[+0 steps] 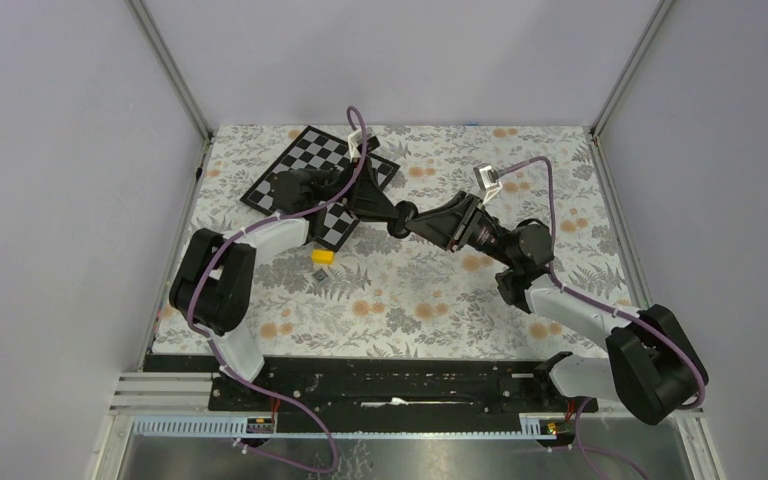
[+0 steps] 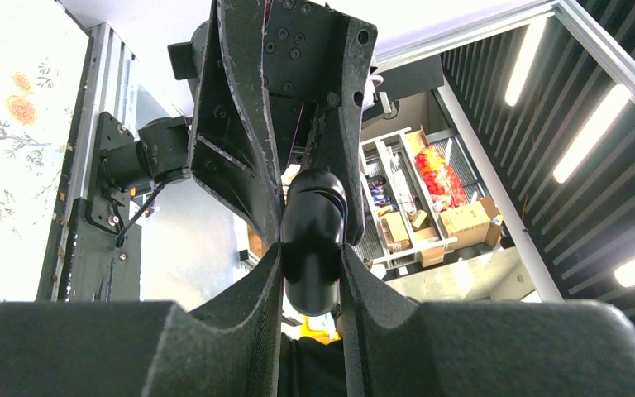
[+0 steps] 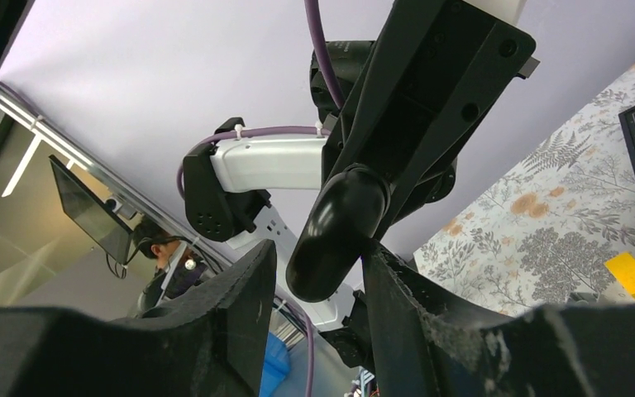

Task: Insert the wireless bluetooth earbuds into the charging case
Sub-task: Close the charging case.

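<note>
Charging case [image 2: 314,240], position: aloft over the floral counter [image 1: 440,300], between my two pincers.
My left pincer [image 2: 311,256]: clamped across its body.
My right pincer [image 3: 318,256]: straddling its end; I cannot tell if it grips.
Handling: judged light, rigid, glossy, slip-prone; take the broad sides.
Earbuds: none sighted.
</note>
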